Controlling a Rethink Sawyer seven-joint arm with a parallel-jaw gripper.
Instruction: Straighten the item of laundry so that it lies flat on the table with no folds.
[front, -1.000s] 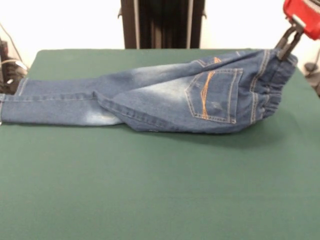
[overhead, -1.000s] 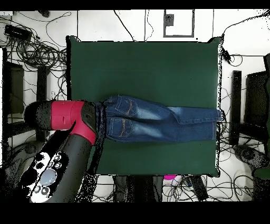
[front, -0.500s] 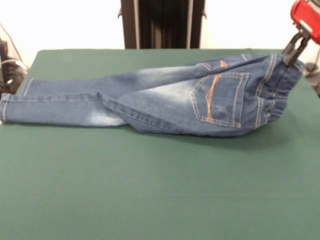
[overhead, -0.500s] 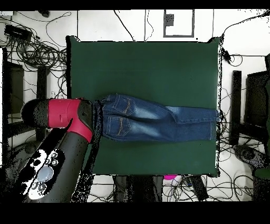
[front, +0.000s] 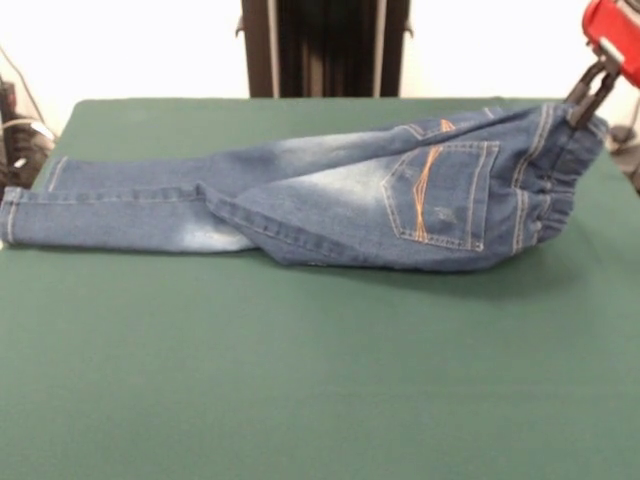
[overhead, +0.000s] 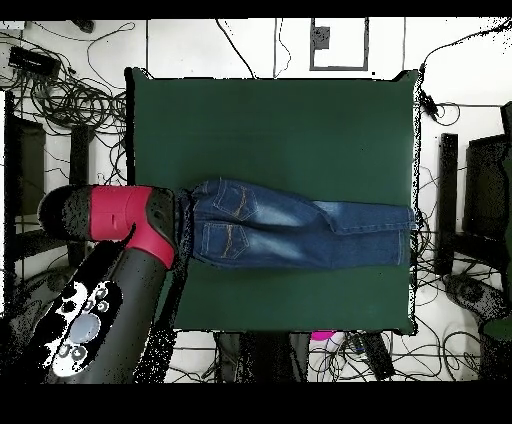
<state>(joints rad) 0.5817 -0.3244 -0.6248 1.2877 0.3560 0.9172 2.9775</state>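
Front view recorded the jeans lying lengthwise across the far half of the table, back side up, with one back pocket and its orange stitching facing the camera. The legs ran toward the picture's left, and the cuffs lay at the table's left edge. One leg was folded partly over the other, forming a diagonal crease near the middle of the garment. Faded whitish patches showed on the thigh area. The elastic waistband was at the picture's right, and its upper corner was raised off the cloth, so the seat stood up in a hump with a shadow beneath it.

The gripper was clamped on that raised waistband corner, its dark fingers closed around the fabric just below the red housing of the arm.

Overhead view confirmed the garment across the table's middle band, both back pockets visible, the leg ends reaching the table edge at the picture's right. The jeans met the arm at the picture's left, where the red and black wrist covered the waistband end. The gripper itself could not be seen from above. Tangled cables lay on the floor around the table.
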